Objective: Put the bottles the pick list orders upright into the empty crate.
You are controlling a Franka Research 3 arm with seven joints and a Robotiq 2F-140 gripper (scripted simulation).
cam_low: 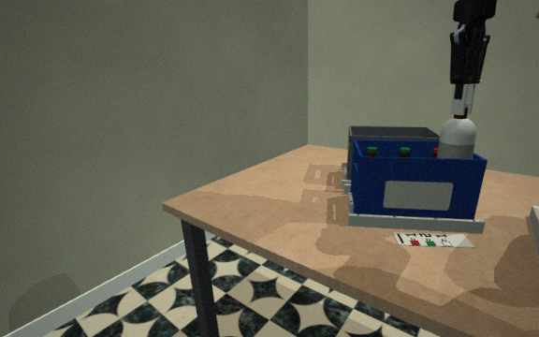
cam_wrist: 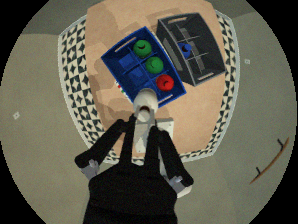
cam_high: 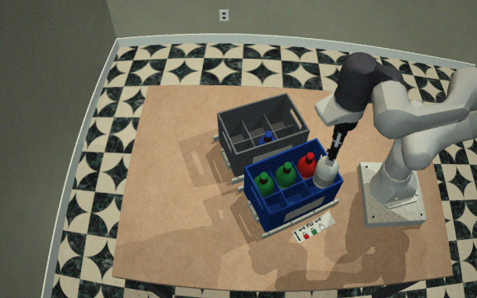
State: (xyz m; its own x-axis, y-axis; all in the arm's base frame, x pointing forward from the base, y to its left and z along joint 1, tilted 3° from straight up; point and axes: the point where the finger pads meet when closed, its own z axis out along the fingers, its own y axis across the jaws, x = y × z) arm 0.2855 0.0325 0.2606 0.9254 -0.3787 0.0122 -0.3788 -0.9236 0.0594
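Wooden table [cam_high: 172, 232], grey crate [cam_high: 238, 159], blue crate [cam_high: 272, 215], pick list [cam_high: 314, 228], arm base [cam_high: 371, 215]

A pale grey, smooth-shelled arm [cam_high: 429, 116] of thick rounded links is seen near the right edge of the bench. Its last joint is capped by a dark charcoal, dome-shaped housing [cam_high: 356, 80], under which a white flange block [cam_high: 330, 112] is fitted. The slim black gripper [cam_high: 333, 155] is marked with small white patches along its fingers. The arm is mounted on a light grey square base plate [cam_high: 416, 217], where small dark screw holes are visible at the corners.
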